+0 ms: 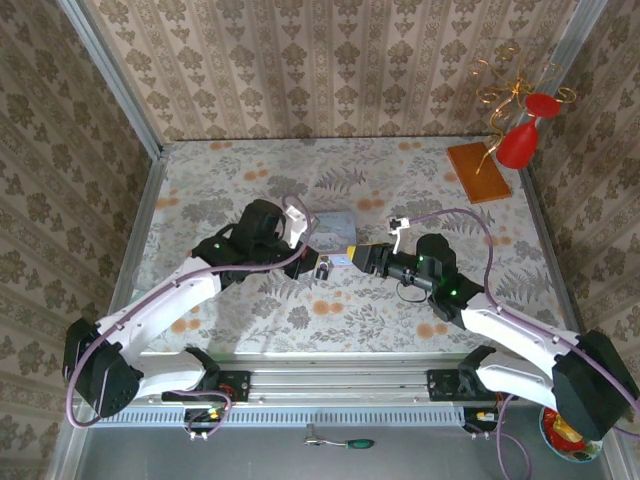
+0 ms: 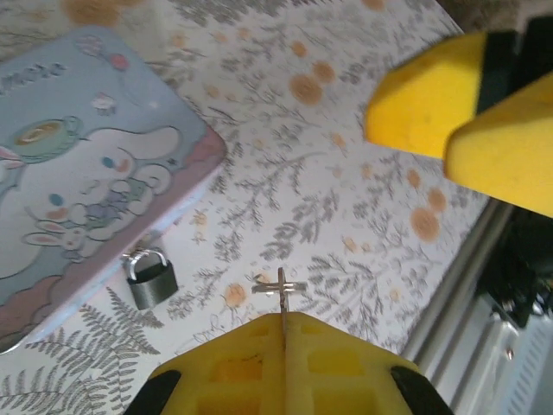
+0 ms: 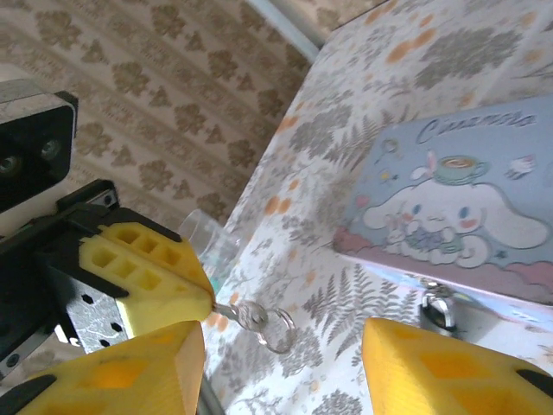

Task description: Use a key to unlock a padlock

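Both arms reach in from the near edge and bend toward each other, wrists nearly meeting over the middle of the flowered worktop [image 1: 400, 310]. The left end effector [image 2: 283, 333] is clamped tight on the key [image 2: 282, 290], which juts from between its yellow fingers. Facing it, the right end effector [image 3: 281, 354] has jaws apart, gripping nothing. The padlock [image 2: 151, 278] lies on the worktop just beside the tin [image 2: 78, 190]
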